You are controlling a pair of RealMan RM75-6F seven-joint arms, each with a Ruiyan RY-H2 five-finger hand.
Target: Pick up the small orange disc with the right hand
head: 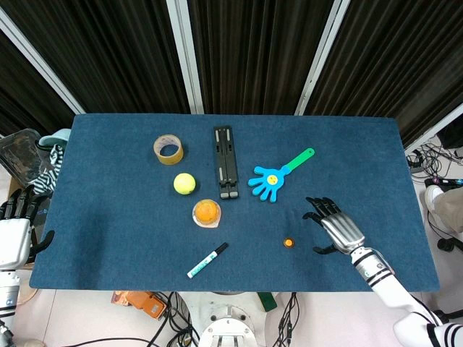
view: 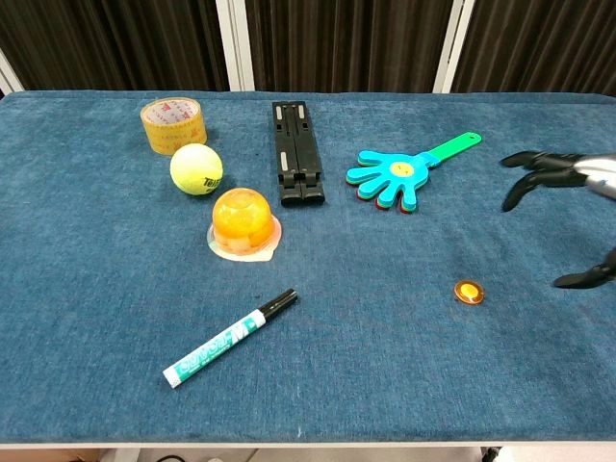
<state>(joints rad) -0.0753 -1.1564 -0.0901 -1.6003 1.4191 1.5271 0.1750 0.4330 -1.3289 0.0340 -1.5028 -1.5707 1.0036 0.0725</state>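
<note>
Near the front edge of the blue table (head: 108,238), right of centre, we find the small orange disc (head: 289,242) lying flat on the cloth, alone, with the marker pen (head: 207,260) well off to its left and the blue hand-shaped clapper (head: 278,176) further back. Our right hand (head: 334,227) hovers over the table just to the right of the disc, not touching it, fingers spread and lightly curled, thumb held apart, nothing in its hold. Chest view shows only the dark fingertips (view: 527,179) entering at the right edge. Our left hand (head: 16,231) sits off the table's left edge, apparently empty, fingers extended.

Step in hand, as we judge it: the approach, grasp not yet begun. Notes for doing it well:
- Bring the hand leftward until thumb and one finger straddle the disc, then lower.
- Disc is thin and low; we expect the fingertips must meet the cloth at its rim, or it will slide away rather than lift.
- Close slowly; a flat disc may flip or skate on the fabric if pushed from one side only.
- Keep clear of the clapper when descending.
- Lift straight up only once the pinch looks secure in both views.
</note>
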